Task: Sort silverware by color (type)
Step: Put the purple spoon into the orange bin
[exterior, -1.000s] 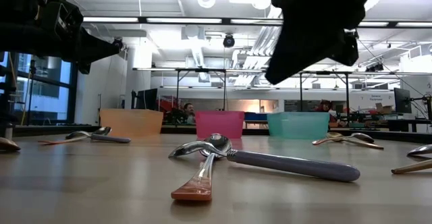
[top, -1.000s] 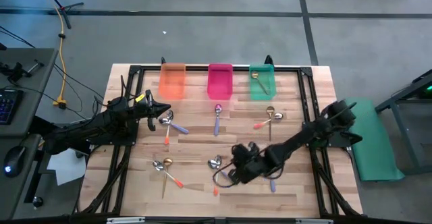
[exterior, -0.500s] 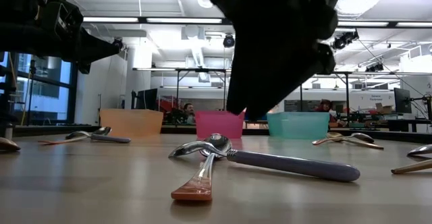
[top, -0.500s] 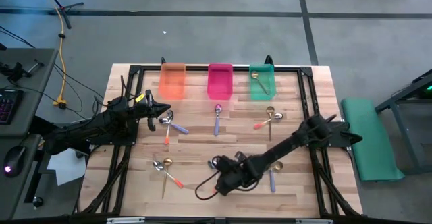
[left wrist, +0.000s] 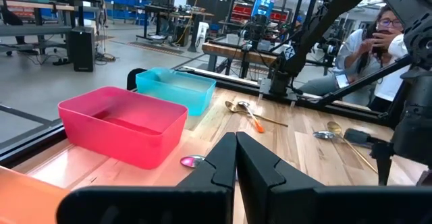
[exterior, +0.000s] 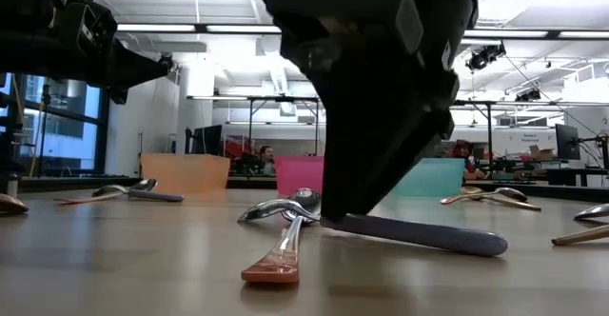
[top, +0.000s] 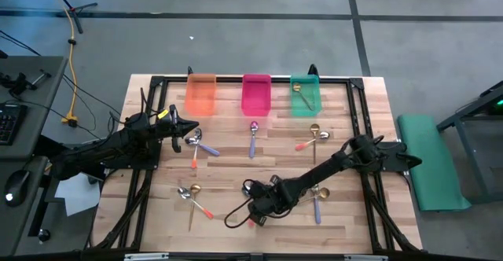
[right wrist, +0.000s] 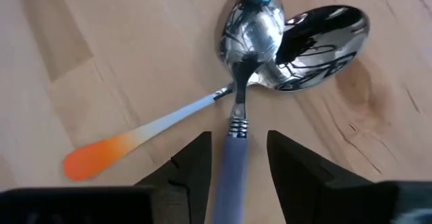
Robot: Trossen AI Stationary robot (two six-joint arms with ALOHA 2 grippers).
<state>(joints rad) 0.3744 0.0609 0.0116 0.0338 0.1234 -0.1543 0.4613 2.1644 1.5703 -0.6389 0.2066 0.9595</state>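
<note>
Purple-handled spoon is partly hidden between the released right hand's fingers; left hand clenched.

in the low view the right arm hides the middle of the purple-handled spoon and part of the green bin. in the right wrist view this handle runs out of frame.

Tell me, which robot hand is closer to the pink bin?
The left. The left end effector is shut, just in front of the orange bin. The right end effector is open, far across the table over a purple-handled spoon.
</note>
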